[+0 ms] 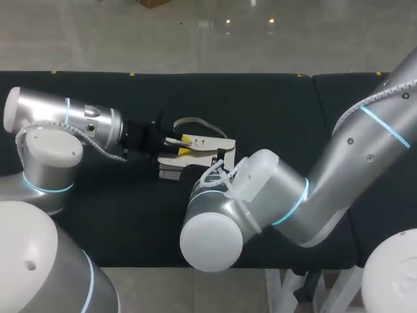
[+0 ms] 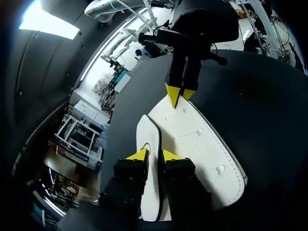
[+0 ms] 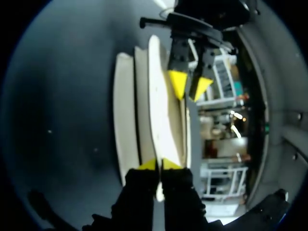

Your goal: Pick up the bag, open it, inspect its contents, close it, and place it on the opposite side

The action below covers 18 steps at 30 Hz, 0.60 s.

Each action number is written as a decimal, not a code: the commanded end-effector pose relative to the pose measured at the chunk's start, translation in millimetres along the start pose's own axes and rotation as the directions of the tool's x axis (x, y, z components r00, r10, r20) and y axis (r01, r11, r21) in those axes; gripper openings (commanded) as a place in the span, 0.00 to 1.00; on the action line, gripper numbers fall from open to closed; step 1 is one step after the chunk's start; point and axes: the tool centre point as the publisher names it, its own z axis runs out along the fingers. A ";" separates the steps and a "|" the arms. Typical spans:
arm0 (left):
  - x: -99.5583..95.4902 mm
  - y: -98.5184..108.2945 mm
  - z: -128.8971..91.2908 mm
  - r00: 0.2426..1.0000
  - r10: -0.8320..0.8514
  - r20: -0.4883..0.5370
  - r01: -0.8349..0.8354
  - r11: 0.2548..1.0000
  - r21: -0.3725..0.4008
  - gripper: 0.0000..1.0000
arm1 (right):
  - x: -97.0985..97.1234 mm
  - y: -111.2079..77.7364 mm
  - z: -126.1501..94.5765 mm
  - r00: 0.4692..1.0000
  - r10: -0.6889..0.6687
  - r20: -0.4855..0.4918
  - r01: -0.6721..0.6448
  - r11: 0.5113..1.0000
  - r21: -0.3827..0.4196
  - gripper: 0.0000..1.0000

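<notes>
Surface (image 1: 273, 104): upper strip, right of centre passable. Centre blocked: bag (image 1: 207, 141), left claw (image 1: 185, 145), right arm (image 1: 260, 195).

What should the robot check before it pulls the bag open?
1. Left gripper pinches a thin flap of the white bag: ok.
2. Right gripper pinches the bag's far edge, opposite the left one: ok.
3. Bag already open: not ok, its layers lie flat together.
4. Contents in sight: not ok, nothing inside shows.
5. Bag lifted off the table: not ok, it rests on the table.
</notes>
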 end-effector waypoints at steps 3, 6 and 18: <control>4.7 2.2 4.6 1.000 -0.007 -0.002 0.007 1.000 0.001 0.00 | 1.7 1.3 0.4 1.000 0.000 0.002 0.000 1.000 0.002 0.00; 7.6 -1.5 6.7 1.000 0.006 -0.020 -0.005 1.000 0.013 0.00 | 1.7 1.3 0.4 1.000 0.000 0.002 0.000 1.000 0.002 0.00; 5.4 -8.6 -4.3 1.000 -0.007 0.003 0.007 1.000 0.020 0.98 | 1.7 1.3 0.4 1.000 0.000 0.002 0.000 1.000 0.002 0.00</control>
